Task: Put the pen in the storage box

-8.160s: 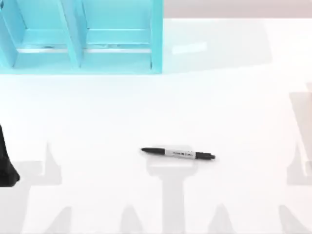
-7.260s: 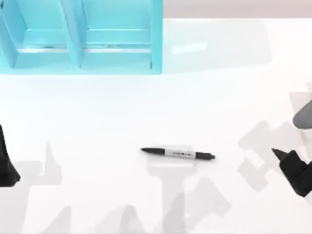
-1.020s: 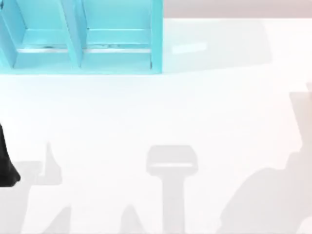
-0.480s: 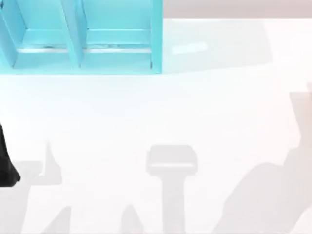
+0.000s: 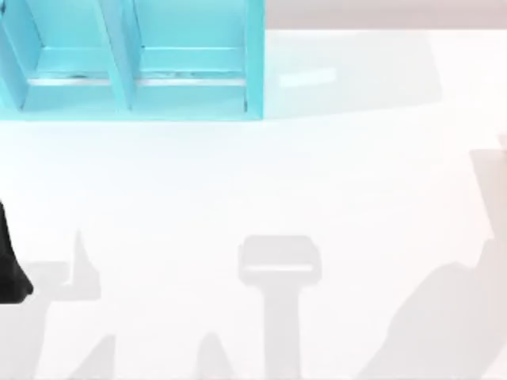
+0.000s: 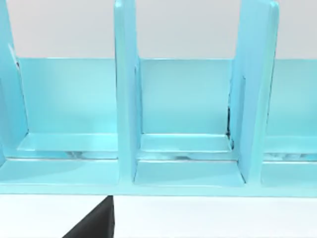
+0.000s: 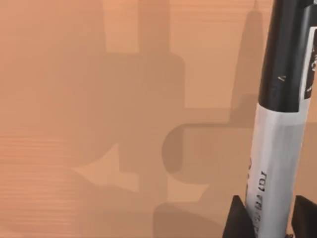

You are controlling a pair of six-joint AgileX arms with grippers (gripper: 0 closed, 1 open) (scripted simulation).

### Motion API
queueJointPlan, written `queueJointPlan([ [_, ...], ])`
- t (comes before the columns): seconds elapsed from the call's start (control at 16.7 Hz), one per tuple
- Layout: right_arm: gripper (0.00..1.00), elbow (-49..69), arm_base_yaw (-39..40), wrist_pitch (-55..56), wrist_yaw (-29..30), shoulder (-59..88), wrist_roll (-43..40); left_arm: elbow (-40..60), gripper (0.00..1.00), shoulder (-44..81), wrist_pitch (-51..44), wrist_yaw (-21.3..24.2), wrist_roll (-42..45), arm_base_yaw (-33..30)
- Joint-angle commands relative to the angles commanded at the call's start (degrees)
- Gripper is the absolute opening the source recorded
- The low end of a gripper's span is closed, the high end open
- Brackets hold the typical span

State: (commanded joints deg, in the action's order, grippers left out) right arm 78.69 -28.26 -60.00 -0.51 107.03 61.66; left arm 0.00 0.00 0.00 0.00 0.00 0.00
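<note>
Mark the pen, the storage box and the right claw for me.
Slim black-and-silver marker pen [image 7: 273, 163]: right wrist view, silver barrel.
Large turquoise divided storage box [image 5: 255, 63]: top view, right end wall.
Right claw [image 7: 270, 218]: right wrist view, between its fingertips, shut on the pen.

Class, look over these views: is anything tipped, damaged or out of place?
Nothing stands out. The storage box stands upright with its dividers straight, and the pen sits undamaged between the right gripper's fingers above the table.
</note>
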Motion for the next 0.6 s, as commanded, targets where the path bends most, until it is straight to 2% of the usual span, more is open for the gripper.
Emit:
queueJointPlan([
  [0.3, 0.0, -0.31, -0.23, 0.61, -0.34, -0.13, 0.11, 0.0, 1.0, 0.0, 0.0, 0.0, 0.0, 0.0],
  [0.6, 0.38, -0.31, -0.23, 0.61, -0.34, -0.13, 0.11, 0.0, 1.0, 0.0, 0.0, 0.0, 0.0, 0.0],
])
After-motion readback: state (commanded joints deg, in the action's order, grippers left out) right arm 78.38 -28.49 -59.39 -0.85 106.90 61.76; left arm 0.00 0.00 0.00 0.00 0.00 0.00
